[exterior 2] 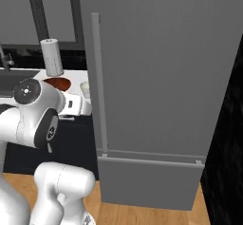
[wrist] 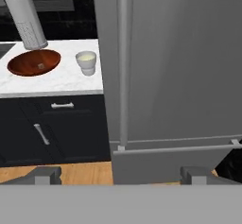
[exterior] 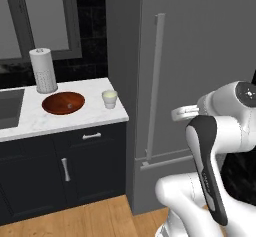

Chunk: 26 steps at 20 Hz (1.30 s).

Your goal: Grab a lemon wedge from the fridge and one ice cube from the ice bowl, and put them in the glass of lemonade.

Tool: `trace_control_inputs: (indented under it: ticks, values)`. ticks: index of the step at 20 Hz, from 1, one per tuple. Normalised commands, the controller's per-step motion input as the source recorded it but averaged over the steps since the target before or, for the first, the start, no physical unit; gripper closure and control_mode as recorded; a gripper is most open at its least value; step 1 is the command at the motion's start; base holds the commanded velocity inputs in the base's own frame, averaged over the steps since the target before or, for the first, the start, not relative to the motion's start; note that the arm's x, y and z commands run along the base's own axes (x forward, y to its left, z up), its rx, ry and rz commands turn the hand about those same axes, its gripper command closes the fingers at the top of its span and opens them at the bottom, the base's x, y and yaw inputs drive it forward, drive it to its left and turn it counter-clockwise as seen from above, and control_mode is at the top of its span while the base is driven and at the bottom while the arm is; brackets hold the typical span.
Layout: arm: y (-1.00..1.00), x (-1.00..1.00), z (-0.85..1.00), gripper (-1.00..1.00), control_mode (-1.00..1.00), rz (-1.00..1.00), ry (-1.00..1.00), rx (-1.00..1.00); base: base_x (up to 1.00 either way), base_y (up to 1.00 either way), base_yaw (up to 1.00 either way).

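At the bottom of the hand view the tool stands spread wide and empty, facing the fridge, whose door is closed with its bar handle untouched. Nothing is done yet, in my judgement: any lemon wedge is hidden behind that door. At upper left on the bench wait the ice bowl, a pale ice cube inside, and the glass of lemonade just beside it.

Grey fridge; reddish-brown ice bowl.
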Motion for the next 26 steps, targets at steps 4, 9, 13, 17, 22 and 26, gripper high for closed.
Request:
trace_control_inputs:
  ticks: [4,9,13,17,22,26]
  values:
    - [-0.01,0.98,0.00,-1.00,-1.00,0.00,-0.13,0.04,0.00,0.00,0.00]
    - [-0.04,1.00,0.00,-1.00,-1.00,0.00,-0.01,0.11,0.00,0.00,0.00]
    - [0.00,1.00,0.00,-1.00,-1.00,0.00,0.00,0.10,0.00,0.00,0.00]
    - [0.00,0.96,0.00,-1.00,-1.00,0.00,0.08,0.05,0.00,0.00,0.00]
    - [0.00,0.80,0.00,-1.00,-1.00,0.00,0.00,0.00,0.00,0.00,0.00]
    - [0.00,0.69,0.00,-1.00,-1.00,0.00,-0.04,0.00,0.00,0.00,0.00]
